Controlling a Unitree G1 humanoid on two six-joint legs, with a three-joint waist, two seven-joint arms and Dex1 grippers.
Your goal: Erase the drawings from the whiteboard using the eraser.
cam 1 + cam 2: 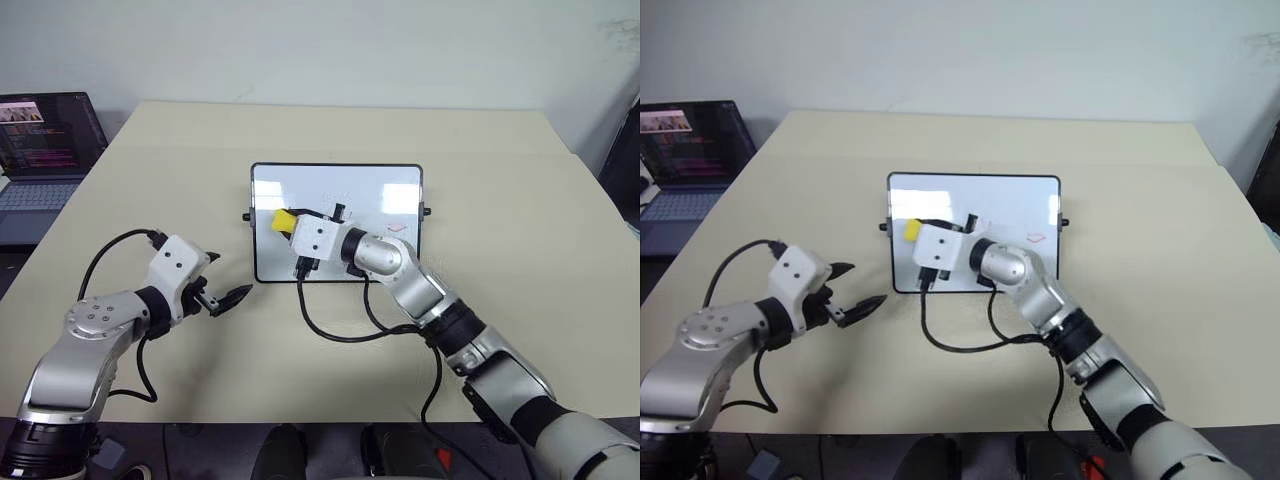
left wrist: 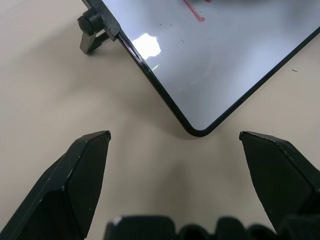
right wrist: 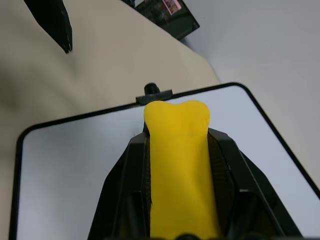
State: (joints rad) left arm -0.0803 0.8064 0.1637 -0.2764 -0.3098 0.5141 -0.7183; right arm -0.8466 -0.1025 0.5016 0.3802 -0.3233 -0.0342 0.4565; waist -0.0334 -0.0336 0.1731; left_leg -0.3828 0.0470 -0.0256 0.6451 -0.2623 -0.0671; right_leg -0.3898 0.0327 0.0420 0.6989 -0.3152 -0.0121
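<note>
The whiteboard [image 1: 380, 195] stands propped up in the middle of the tan table. A small red drawing [image 1: 397, 229] shows on its right part, and the left wrist view catches a red stroke [image 2: 194, 11]. My right gripper [image 1: 285, 222] reaches over the board's left half, shut on the yellow eraser [image 1: 284, 220], which pokes out between the black fingers [image 3: 225, 155] just above the white surface. My left gripper [image 1: 222, 280] hovers open with nothing in it over the table, close to the board's near left corner [image 2: 197, 131].
An open laptop [image 1: 45, 150] stands off the table's far left corner. Black cables [image 1: 330, 330] loop from the right wrist over the table in front of the board. Bare tabletop lies right of the board and behind it.
</note>
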